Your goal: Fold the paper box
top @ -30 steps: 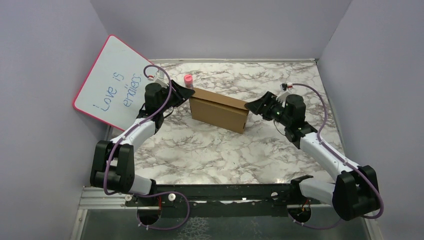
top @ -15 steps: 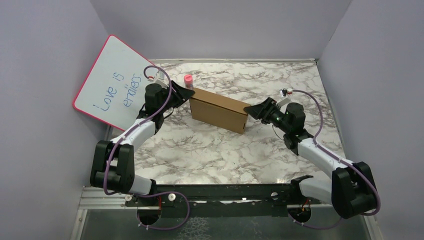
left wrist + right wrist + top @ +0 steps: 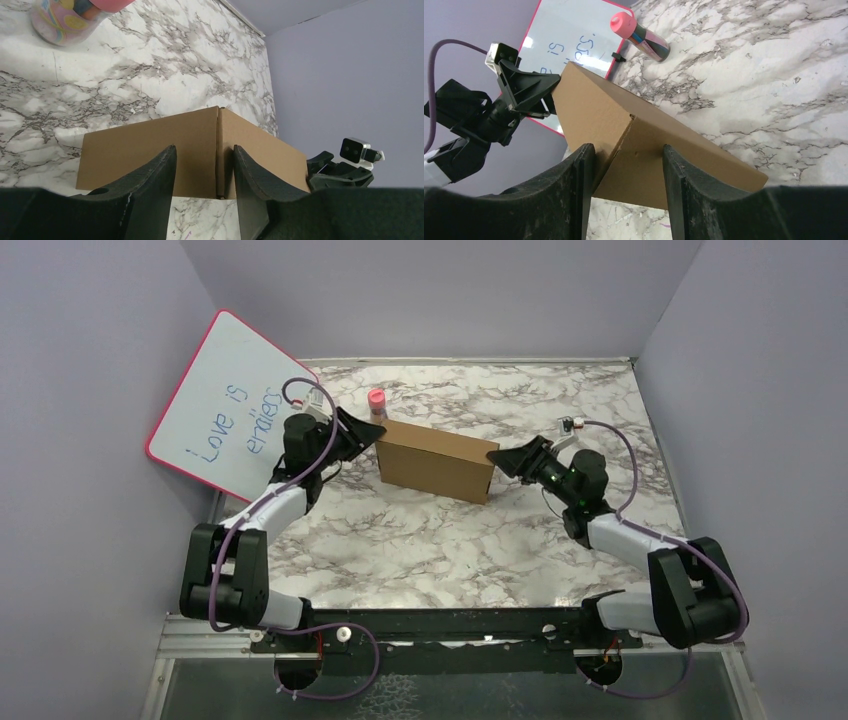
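1. The paper box stands folded into a closed brown block on the marble worktop, in the middle towards the far side, turned slightly askew.
2. The left gripper points at the box's left end. Its jaws are parted, with the box's corner edge showing in the gap and nothing pinched.
3. The right gripper meets the box's right end, jaws closed on a corner edge.
4. Whether the left set of jaws actually presses on the cardboard cannot be told.
5. A pink-capped bottle sits just behind the box's left end.
6. A pink-framed whiteboard leans against the left wall.
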Tool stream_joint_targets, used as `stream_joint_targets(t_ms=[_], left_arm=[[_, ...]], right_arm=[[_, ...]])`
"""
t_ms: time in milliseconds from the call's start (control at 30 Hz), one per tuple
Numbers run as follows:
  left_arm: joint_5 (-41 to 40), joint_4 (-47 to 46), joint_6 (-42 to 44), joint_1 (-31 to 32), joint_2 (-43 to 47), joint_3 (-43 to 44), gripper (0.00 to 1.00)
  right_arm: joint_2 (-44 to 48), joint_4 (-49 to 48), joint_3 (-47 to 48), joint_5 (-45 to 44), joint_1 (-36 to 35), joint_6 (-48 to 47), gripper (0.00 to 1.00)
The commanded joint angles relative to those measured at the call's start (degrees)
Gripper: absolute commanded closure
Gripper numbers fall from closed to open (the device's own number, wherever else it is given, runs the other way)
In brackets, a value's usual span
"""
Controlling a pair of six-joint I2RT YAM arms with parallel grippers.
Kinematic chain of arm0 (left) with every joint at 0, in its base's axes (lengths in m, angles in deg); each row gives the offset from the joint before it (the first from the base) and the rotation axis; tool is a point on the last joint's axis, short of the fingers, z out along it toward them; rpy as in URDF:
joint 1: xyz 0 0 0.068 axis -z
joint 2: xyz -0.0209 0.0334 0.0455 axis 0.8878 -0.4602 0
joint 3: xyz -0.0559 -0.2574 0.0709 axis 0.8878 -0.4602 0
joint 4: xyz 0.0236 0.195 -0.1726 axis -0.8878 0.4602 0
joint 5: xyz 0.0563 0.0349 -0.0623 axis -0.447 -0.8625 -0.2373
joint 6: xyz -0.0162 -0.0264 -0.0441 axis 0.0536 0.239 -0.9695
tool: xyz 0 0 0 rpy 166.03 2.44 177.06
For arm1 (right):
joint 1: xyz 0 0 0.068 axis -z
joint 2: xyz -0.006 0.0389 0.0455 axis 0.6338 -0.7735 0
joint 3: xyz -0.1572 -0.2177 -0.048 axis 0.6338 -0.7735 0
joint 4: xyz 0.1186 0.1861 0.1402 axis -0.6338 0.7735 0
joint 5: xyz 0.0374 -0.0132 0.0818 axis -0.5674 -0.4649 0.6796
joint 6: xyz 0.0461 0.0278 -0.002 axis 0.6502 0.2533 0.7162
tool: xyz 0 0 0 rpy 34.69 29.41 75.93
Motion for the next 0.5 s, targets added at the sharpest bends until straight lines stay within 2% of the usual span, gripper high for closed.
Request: stream_joint_targets(t_ms=[0,200,333,467], left_arm=[[2.07,11.11,3.78,-0.81,0.85,-4.45,0.55],[2.54,10.55,3.66,-0.84,2.56,-8.36,0.62],[3.58,6.54,0.64,-0.85,3.09,-12.41,0.74],[6.10,2.92,-1.99,-0.86,0.02,-14.36,0.87]], right_arm=[[-6.81,10.88,-0.94,2.96,0.58,-6.08,0.57],[-11.27,12.26,4.19,5.72,0.68,-8.08,0.65],[-12.94,13.42,6.34,6.19,0.66,-8.78,0.66],[-15.12,14.50,8.84,7.22,0.70,-9.28,0.66]])
